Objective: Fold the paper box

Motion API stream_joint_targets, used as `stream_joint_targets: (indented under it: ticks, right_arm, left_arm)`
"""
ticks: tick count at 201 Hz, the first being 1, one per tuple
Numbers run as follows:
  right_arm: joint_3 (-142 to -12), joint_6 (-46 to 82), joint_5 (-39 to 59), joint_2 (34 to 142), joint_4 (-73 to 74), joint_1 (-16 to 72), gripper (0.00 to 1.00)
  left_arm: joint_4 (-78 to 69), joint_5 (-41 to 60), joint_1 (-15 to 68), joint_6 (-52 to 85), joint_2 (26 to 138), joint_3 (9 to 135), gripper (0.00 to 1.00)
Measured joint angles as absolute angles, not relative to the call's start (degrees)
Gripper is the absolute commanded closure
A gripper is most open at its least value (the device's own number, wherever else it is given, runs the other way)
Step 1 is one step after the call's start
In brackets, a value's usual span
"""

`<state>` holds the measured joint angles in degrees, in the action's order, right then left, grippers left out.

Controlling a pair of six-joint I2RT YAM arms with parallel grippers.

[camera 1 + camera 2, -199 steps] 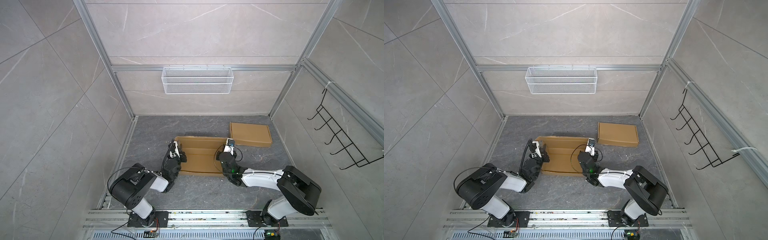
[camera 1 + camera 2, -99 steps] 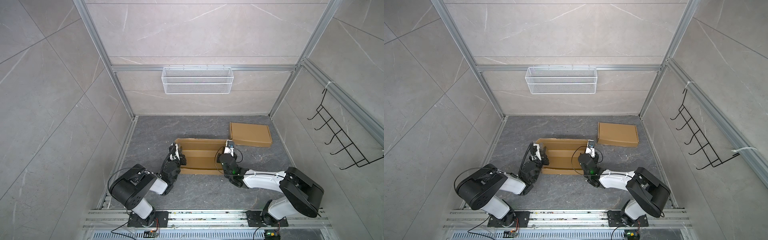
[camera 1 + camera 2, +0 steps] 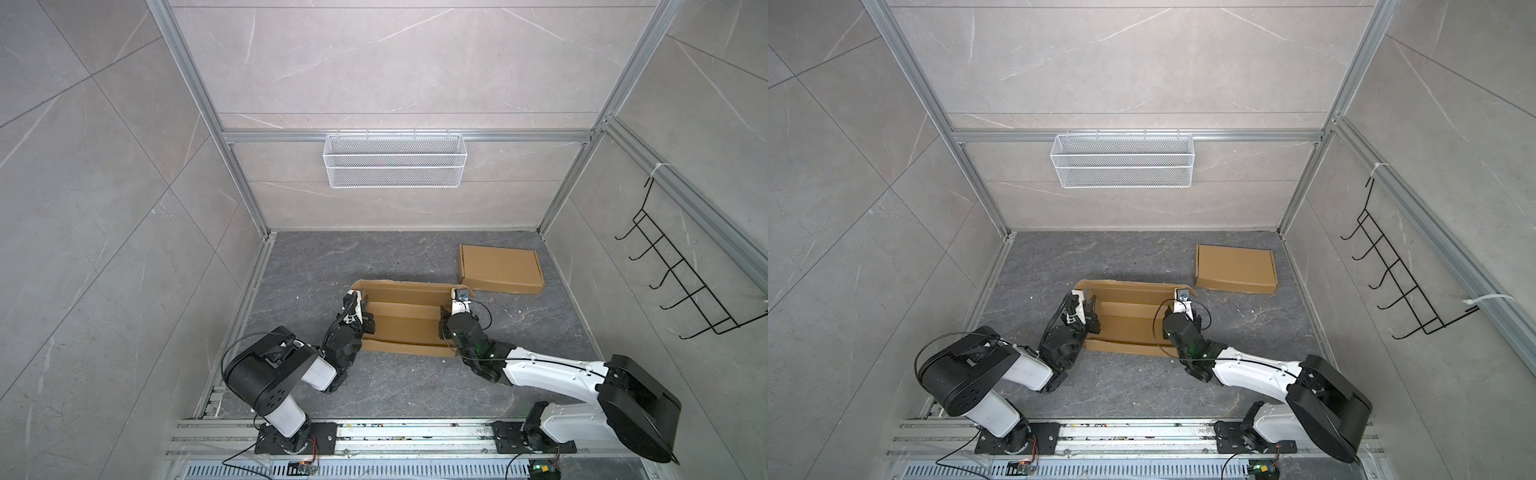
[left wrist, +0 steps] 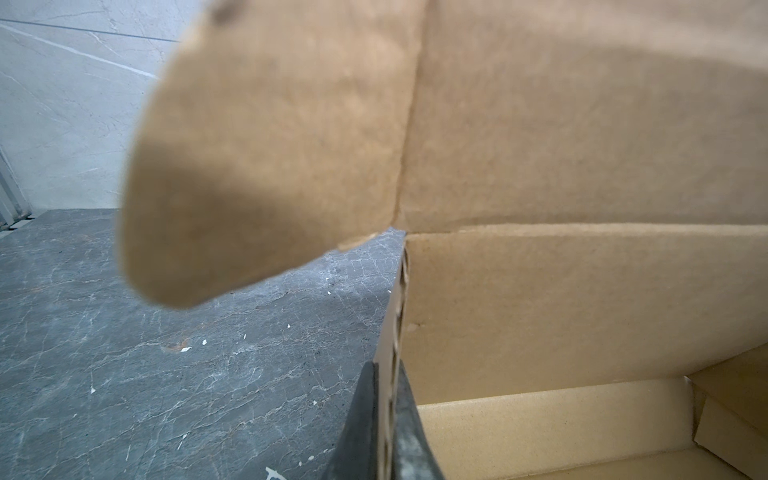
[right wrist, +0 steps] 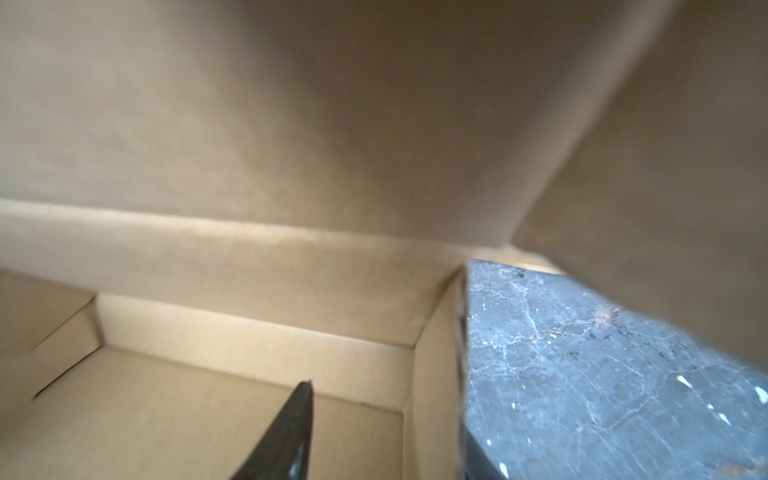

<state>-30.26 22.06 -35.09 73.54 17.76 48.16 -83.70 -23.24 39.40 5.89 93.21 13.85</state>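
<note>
Paper box (image 3: 405, 322): sits central on bench (image 3: 374, 257), lid up; likely light, stiff, creasing easily. Left gripper (image 4: 384, 415): pinches its end wall. Right gripper (image 5: 384, 415): parted astride opposite wall, holding nothing. Best gripped at wall edges.

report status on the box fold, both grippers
Left gripper shut on paper box, left wall. Right gripper open, straddling right wall. Lid flap up, unfolded. Second box flat at back right, not in the way.
</note>
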Motion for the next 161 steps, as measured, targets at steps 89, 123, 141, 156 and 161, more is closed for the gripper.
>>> stream_joint_targets:
  ticks: [89, 123, 141, 156, 161]
  right_arm:
    - [-29.4, 16.5, -23.0, 58.0, 4.7, 44.2, 0.46]
    - [-31.9, 10.5, -17.8, 48.9, -7.0, 44.2, 0.46]
    - [-36.2, 7.1, -15.4, 46.2, -13.7, 44.2, 0.46]
    - [-41.2, 3.9, -13.3, 46.3, -18.7, 44.2, 0.46]
    - [-43.4, 2.8, -12.6, 47.0, -20.6, 44.1, 0.46]
  left_arm:
    - [-85.7, -22.1, 39.7, 4.0, 94.5, 13.8, 1.00]
    - [-85.8, -22.1, 39.7, 2.9, 94.6, 13.8, 1.00]
    - [-86.1, -22.1, 39.7, 2.5, 95.0, 13.9, 1.00]
    - [-86.7, -22.0, 39.8, 2.1, 95.6, 14.1, 1.00]
    - [-86.9, -21.9, 39.8, 1.9, 95.8, 14.2, 1.00]
